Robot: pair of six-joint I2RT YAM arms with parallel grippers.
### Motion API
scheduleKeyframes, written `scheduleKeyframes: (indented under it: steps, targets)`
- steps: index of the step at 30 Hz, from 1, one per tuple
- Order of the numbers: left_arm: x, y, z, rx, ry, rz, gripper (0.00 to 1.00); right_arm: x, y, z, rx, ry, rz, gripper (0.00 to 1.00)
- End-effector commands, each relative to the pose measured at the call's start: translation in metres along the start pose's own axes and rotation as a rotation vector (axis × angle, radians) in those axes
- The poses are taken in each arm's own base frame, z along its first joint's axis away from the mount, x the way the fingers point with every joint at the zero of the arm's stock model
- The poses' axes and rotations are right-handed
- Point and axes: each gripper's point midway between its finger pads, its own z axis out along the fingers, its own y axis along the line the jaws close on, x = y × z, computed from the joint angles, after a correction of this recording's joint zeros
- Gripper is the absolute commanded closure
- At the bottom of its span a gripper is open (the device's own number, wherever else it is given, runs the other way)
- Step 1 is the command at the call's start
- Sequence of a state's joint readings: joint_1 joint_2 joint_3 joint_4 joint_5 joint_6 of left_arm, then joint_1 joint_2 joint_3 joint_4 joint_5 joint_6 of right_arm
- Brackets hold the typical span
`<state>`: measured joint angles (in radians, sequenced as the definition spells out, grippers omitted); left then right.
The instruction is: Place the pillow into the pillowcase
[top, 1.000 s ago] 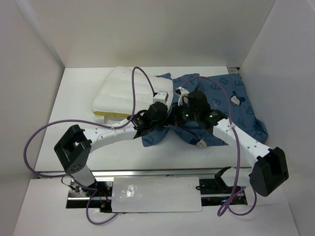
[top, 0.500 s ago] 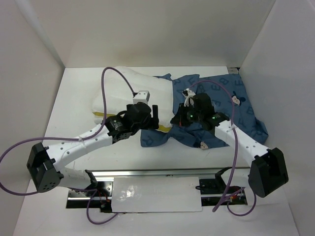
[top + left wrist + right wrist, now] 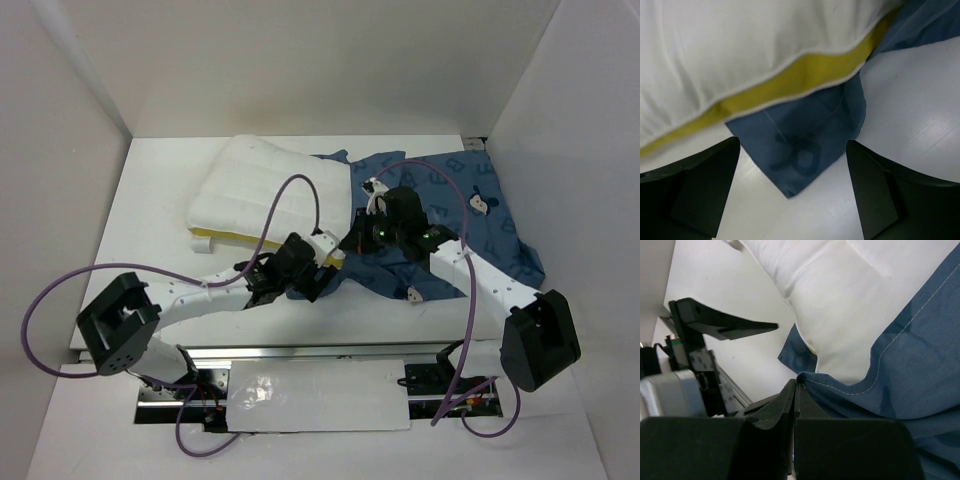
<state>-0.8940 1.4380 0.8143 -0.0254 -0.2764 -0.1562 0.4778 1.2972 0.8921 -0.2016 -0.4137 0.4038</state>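
Observation:
The white quilted pillow (image 3: 265,185) lies at the back left, its yellow band (image 3: 790,82) facing me. Its right end rests partly inside the mouth of the blue pillowcase (image 3: 455,210), which is spread to the right. My right gripper (image 3: 350,245) is shut on the pillowcase's stitched hem (image 3: 799,384), holding it up next to the pillow (image 3: 840,305). My left gripper (image 3: 792,200) stands open low over the table, and a loose corner of the pillowcase (image 3: 800,150) lies between its fingers (image 3: 690,195) without touching them.
White walls close in the table (image 3: 160,200) on the left, back and right. A metal rail (image 3: 320,352) runs along the near edge. Purple cables (image 3: 290,195) loop over the pillow and both arms.
My left gripper has opened and drawn back from the pillow toward the near edge, stopping over the pillowcase's loose corner. The right gripper has kept its hold on the hem.

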Motion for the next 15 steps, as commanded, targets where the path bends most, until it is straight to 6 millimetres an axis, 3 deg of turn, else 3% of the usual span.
scheduleKeyframes:
  steps: [1,3,4,6,9,10,12,14,15]
  targets:
    - [-0.074,-0.005,0.012,0.016,-0.232,0.143,0.0,-0.025,0.023,-0.005,-0.091,-0.053,-0.02,1.0]
    - [-0.085,0.012,0.023,-0.106,-0.249,0.109,0.04,-0.023,0.027,-0.007,-0.126,-0.038,-0.027,1.0]
    - [-0.075,0.014,0.038,-0.14,-0.205,0.119,0.07,-0.022,0.029,-0.008,-0.137,-0.033,-0.028,1.0]
    - [-0.076,0.028,0.049,-0.245,-0.19,0.082,0.17,-0.019,0.033,-0.009,-0.166,-0.019,-0.038,1.0]
    - [-0.083,0.026,0.066,-0.263,-0.176,0.077,0.31,-0.017,0.041,-0.013,-0.207,-0.009,-0.057,1.0]
    - [-0.092,0.025,0.065,-0.263,-0.201,0.067,0.99,-0.02,0.046,-0.016,-0.225,-0.019,-0.068,1.0]
    - [-0.1,0.022,0.068,-0.258,-0.214,-0.006,1.0,-0.023,0.046,-0.02,-0.23,-0.029,-0.068,1.0]
    - [-0.12,0.022,0.057,-0.256,-0.278,-0.088,1.0,-0.025,0.05,-0.024,-0.263,-0.043,-0.073,1.0]
    - [-0.138,0.014,0.042,-0.188,-0.336,-0.127,1.0,-0.022,0.052,-0.023,-0.282,-0.038,-0.069,1.0]
